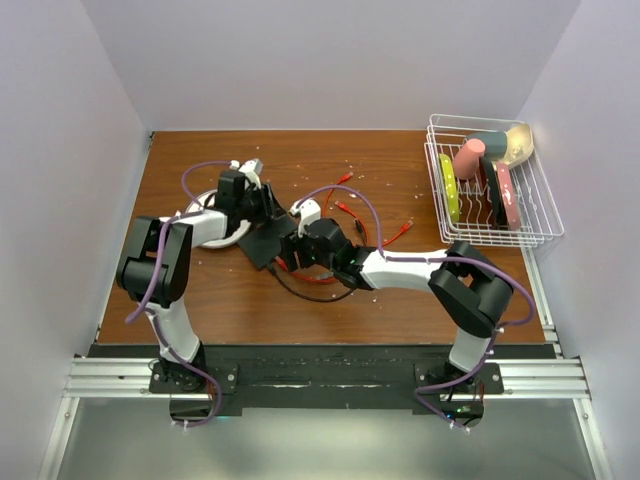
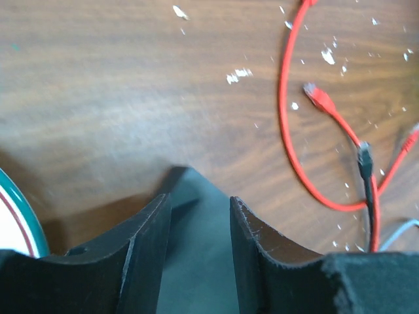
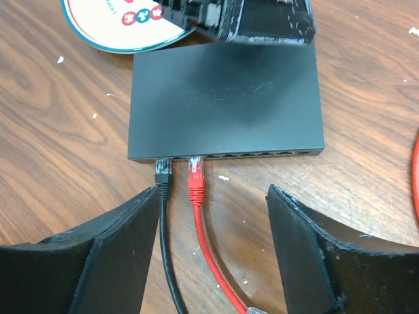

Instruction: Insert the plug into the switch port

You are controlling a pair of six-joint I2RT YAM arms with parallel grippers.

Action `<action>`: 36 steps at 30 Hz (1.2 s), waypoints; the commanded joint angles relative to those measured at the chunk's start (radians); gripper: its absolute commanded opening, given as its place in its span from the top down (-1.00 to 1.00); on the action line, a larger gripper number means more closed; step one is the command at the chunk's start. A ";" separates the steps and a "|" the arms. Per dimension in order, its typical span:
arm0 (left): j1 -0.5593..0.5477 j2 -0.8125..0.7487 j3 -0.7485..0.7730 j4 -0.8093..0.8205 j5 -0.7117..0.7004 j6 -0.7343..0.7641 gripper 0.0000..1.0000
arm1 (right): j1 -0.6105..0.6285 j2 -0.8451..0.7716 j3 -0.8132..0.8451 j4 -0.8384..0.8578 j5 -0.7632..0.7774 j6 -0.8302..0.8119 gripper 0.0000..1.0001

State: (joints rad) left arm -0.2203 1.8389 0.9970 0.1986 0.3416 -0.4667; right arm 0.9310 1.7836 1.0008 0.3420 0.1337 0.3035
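The switch point(image 3: 226, 98) is a flat black box with its row of ports facing my right gripper point(image 3: 213, 190). A red plug point(image 3: 196, 178) sits in the second port from the left, and a black plug point(image 3: 162, 171) in the port beside it. My right gripper stands open a short way back from the ports, its fingers either side of the two cables and touching neither plug. My left gripper point(image 2: 200, 199) is over the switch's far corner point(image 2: 196, 255), fingers apart, with the switch's top showing between them. In the top view both grippers, left point(image 1: 262, 205) and right point(image 1: 293, 248), meet at the switch point(image 1: 262, 243).
A round white plate point(image 3: 124, 26) with red dots lies just left of the switch. Loose red cables point(image 2: 285, 104) with a free red plug point(image 2: 319, 97) and a black plug point(image 2: 364, 156) lie to the right. A wire dish rack point(image 1: 490, 185) stands at the far right.
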 commanded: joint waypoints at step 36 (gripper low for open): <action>0.058 0.063 -0.116 0.010 0.008 0.056 0.16 | 0.063 0.250 0.167 -0.046 0.073 0.026 0.78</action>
State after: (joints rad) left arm -0.1722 1.8832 0.9272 0.3244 0.3706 -0.4522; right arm 0.9840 2.0167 1.1351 0.2924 0.1558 0.3168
